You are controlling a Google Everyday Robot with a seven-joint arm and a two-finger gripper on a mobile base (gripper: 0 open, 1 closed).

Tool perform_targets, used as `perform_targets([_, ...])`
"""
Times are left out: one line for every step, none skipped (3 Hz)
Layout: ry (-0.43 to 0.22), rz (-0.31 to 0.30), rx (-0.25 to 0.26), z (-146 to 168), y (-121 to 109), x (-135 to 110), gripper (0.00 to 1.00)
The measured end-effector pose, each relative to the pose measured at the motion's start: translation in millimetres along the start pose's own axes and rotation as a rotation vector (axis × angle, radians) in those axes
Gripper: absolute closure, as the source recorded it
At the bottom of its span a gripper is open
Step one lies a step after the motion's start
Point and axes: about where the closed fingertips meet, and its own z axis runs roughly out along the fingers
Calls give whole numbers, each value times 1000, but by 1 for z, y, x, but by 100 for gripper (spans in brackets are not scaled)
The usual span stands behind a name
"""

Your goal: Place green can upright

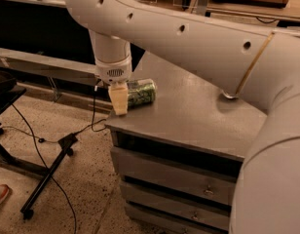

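The green can (pixel 141 92) lies on its side near the left front corner of the grey cabinet top (pixel 189 116). It has a dark green mottled label, and its left end is hidden behind my gripper. My gripper (pixel 120 104) hangs straight down from the white arm (pixel 189 28), its cream tip at the can's left end, just above the cabinet's left edge. I cannot tell whether it touches the can.
The cabinet has drawers (pixel 174 179) in its front. Its left edge drops to a speckled floor with a black stand (pixel 47 174) and cables. A long dark bench (pixel 38 57) runs behind on the left. A small shiny object (pixel 230 96) lies under the arm.
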Motion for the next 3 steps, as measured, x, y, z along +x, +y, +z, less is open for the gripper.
perform_targets([-40,23,45,-32,0,17,90])
perform_targets([-76,38,108,-80,2,37,100])
perform_targets([-182,61,147,-112,-2,60,100])
